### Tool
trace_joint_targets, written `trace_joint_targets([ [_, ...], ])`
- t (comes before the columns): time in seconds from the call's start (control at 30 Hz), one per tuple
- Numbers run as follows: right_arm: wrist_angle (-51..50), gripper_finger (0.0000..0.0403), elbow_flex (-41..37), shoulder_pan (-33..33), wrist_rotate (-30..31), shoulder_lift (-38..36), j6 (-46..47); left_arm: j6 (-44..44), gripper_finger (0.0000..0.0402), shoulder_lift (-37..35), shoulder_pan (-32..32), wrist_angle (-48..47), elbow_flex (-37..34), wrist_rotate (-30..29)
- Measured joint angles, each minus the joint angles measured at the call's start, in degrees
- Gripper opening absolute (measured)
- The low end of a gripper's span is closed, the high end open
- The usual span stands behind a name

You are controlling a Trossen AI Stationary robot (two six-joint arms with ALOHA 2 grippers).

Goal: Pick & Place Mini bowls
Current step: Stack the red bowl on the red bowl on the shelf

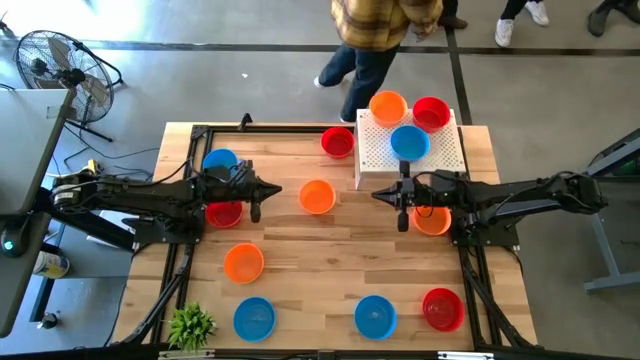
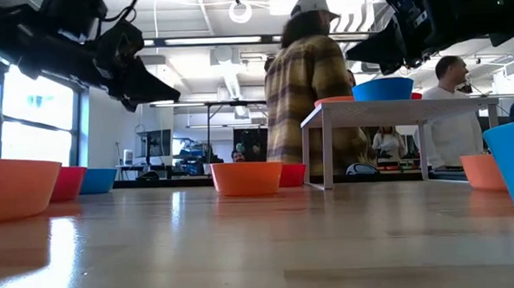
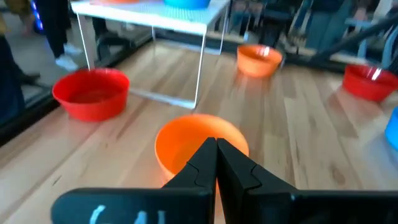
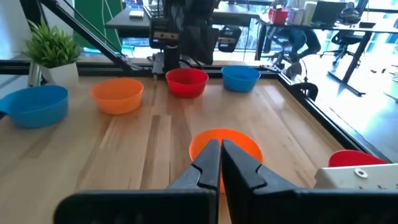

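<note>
An orange mini bowl (image 1: 317,197) rests on its base mid-table, between my two grippers. My left gripper (image 1: 276,189) hovers to its left, shut and empty; its wrist view shows the shut tips (image 3: 216,149) in front of the orange bowl (image 3: 186,140). My right gripper (image 1: 377,194) hovers to its right, also shut and empty (image 4: 221,149), with the same bowl (image 4: 239,142) beyond. In the low view both grippers (image 2: 170,94) (image 2: 357,54) hang well above the tabletop. Orange (image 1: 388,106), red (image 1: 431,113) and blue (image 1: 409,142) bowls stand on the white perforated box (image 1: 440,155).
More bowls lie around: red (image 1: 337,142) by the box, blue (image 1: 220,160) and red (image 1: 223,214) under the left arm, orange (image 1: 432,220) under the right arm, several along the near edge (image 1: 254,318). A small plant (image 1: 190,325) stands at the near left corner. A person (image 1: 380,25) stands beyond the far edge.
</note>
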Motion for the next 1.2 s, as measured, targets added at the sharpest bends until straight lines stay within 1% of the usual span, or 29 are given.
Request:
trace_joint_targets([
  [0.23,0.9,0.0004,0.0,0.0,-0.2,0.0,-2.4,0.5,0.0001,0.0,0.0,-24.0,10.3,-1.4],
  [0.4,0.9,0.0001,0.0,0.0,-0.3,0.0,-2.6,-1.8,0.0005,0.0,0.0,-41.7,16.6,-1.5],
  [0.53,0.7,0.0004,0.0,0.0,-0.3,0.0,-3.4,-5.6,0.0037,0.1,-0.1,-52.0,19.1,-1.4],
  [0.7,0.3,0.0002,0.0,0.0,-0.3,0.0,-3.9,-12.6,0.0103,0.1,-0.1,-63.9,21.4,-1.4],
  [0.8,-0.4,0.0001,0.0,0.0,-0.3,0.0,-3.9,-16.2,0.0138,0.1,-0.4,-69.2,21.9,-0.6],
  [0.9,-0.9,0.0002,0.0,0.0,-0.3,0.0,-3.9,-20.1,0.0159,0.3,-2.0,-72.9,21.9,-0.3],
  [1.1,-1.1,0.0001,0.0,0.0,-0.3,0.0,-5.0,-30.0,0.0165,2.5,-7.1,-79.6,21.9,-3.0],
  [1.2,-1.1,0.0001,0.0,0.0,-0.3,0.0,-5.4,-34.9,0.0165,4.7,-9.7,-80.2,21.9,-4.6],
])
